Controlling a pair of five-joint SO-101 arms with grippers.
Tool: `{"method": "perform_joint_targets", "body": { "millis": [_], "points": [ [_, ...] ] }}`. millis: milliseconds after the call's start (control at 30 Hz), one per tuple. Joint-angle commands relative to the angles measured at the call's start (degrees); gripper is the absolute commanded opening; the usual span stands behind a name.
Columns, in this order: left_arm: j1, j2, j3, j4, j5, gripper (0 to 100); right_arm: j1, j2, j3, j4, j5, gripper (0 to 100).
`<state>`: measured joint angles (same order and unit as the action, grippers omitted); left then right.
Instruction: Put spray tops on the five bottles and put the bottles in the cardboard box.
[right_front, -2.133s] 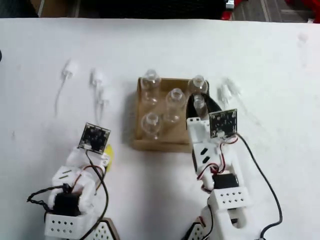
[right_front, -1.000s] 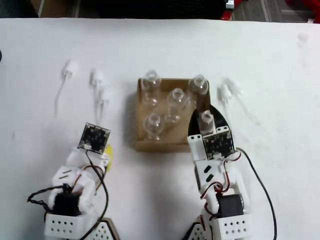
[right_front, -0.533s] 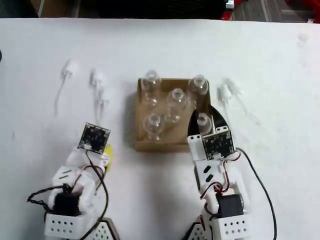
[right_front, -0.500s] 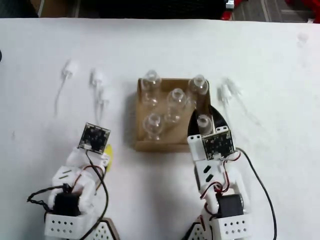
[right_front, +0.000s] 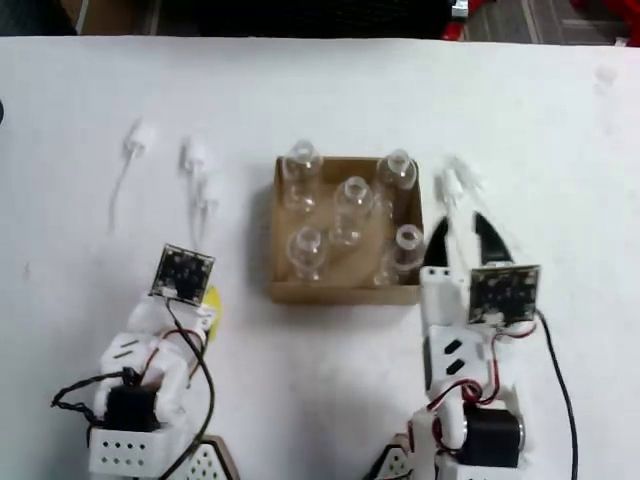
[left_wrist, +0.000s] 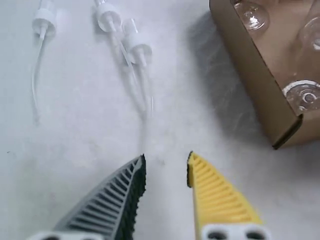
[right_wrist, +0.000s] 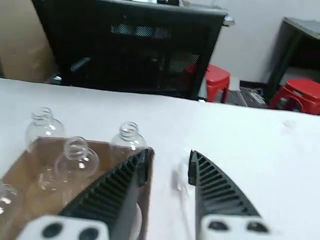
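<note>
Table (right_front: 320, 90): white and unchanged, with everything else standing on it.
Box (right_front: 340, 292): in the middle of the table, where it was before. It now holds all five bottles (right_front: 351, 195), and nothing reaches into it.
Right gripper (right_front: 461, 222): a second ago it stood over the box's near right corner, around a bottle. It has since let go and swung right, out of the box, and now sits just beside the right wall. Its fingers are spread and hold nothing, and they point far, toward the right tops.
Left gripper (left_wrist: 166, 159): at the near left, low over the table, and it has barely shifted. Its fingers stand a narrow gap apart and are empty, aimed at the left tops.
Last bottle (right_front: 405, 243): upright in the box's near right corner, free of the gripper and uncapped.
Other four bottles: two stand in the far corners (right_front: 300, 165) (right_front: 397, 170), one in the middle, and one at the near left (right_front: 305, 248). All are upright with open necks.
Left tops (right_front: 195, 155): three lie on the table, far left of the box and well apart from it, untouched.
Right tops (right_front: 455, 185): a small cluster lies just right of the box's far corner. I cannot tell how many there are.
Meaning: the boxing looks done but the capping has not begun. Each neck still needs a top, and the freed right gripper is the one nearer the right cluster.
</note>
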<state>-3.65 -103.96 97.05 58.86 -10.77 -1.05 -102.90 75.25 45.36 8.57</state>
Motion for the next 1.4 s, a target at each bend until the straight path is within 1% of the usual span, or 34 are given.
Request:
{"method": "perform_joint_targets", "body": {
  "millis": [0, 133, 233, 367, 433, 533, 633, 700, 800, 933, 1067, 1133, 1233, 1367],
  "points": [
    [-1.0, -0.4, -1.0, -1.7, -0.4, 13, 9.1, 0.2, -2.5, 4.7, -0.6, 10.6],
    [-0.9, -0.4, -1.0, -1.7, -0.4, 13, 13.1, 0.2, -1.1, 6.9, -0.6, 10.6],
    [-1.1, -0.4, -1.0, -1.7, -0.4, 13, 14.4, 0.2, 3.0, 6.2, -1.3, 10.6],
    [-1.2, -0.4, -1.1, -1.7, -0.4, 13, 16.3, 0.2, 10.8, -0.5, -4.9, 10.5],
    [-1.2, -0.4, -1.2, -1.9, -0.4, 13, 18.0, 0.2, 13.9, -4.4, -5.1, 10.5],
    [-1.2, -0.4, -1.9, -1.6, -0.4, 13, 18.2, 0.2, 17.3, -8.3, -5.1, 9.1],
    [-0.8, -0.4, -1.9, -1.5, -0.4, 13, 18.2, 0.2, 18.8, -10.5, -4.8, 0.7],
    [-0.8, -0.4, -1.9, -1.5, -0.4, 13, 18.2, 0.2, 19.4, -10.8, -4.7, 3.1],
    [-1.4, -0.4, -2.0, -1.0, -0.9, 13, 18.2, 0.2, 19.7, -10.9, -4.7, 1.4],
    [-3.6, -0.4, -3.8, -1.1, -8.3, 13, 18.3, 0.2, 19.8, -10.9, -4.6, 1.6],
    [-9.0, -0.3, -14.9, 2.2, -9.6, 13, 18.2, 0.2, 20.2, -10.9, -4.6, 1.6],
    [-10.7, -0.3, -21.5, 4.5, -12.7, 13, 18.2, 0.2, 20.3, -10.9, -4.6, 1.6],
    [-10.9, -0.2, -28.5, 6.4, -19.9, 13, 18.2, 0.2, 20.3, -10.9, -4.6, 1.6],
    [-10.9, -0.2, -31.9, 6.1, -23.9, 13, 18.2, 0.2, 20.4, -10.9, -4.6, 1.6]
  ]
}}
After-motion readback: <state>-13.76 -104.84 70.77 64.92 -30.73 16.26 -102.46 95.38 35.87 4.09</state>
